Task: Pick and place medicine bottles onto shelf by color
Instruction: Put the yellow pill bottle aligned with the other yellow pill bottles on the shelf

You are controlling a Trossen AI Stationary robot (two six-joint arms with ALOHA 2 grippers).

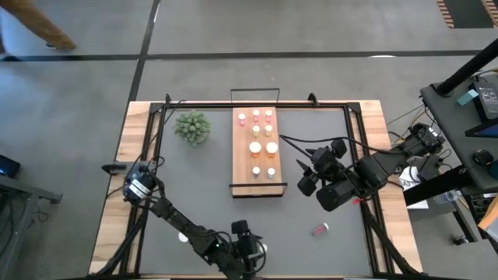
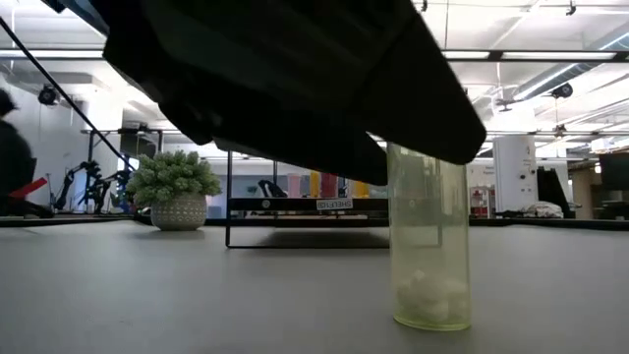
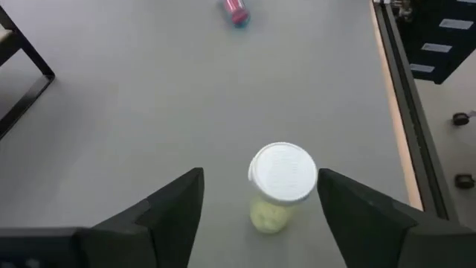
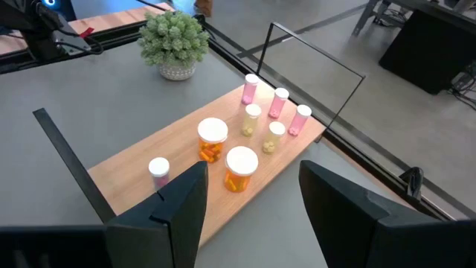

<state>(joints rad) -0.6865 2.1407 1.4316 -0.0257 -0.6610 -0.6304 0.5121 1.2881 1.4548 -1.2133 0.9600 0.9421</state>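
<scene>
One whitish bottle [image 3: 280, 186] stands upright at the table's six o'clock edge between the spread, empty fingers of the left gripper [image 3: 256, 205], while the right gripper [image 4: 249, 197] waits open at the shelf's [image 4: 134, 167] three o'clock; an off-centre closure risks toppling it.

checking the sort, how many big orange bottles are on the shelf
2. One big orange bottle stands around the middle of the shelf; the other big orange bottle stands right beside it. None seems hidden.
</scene>
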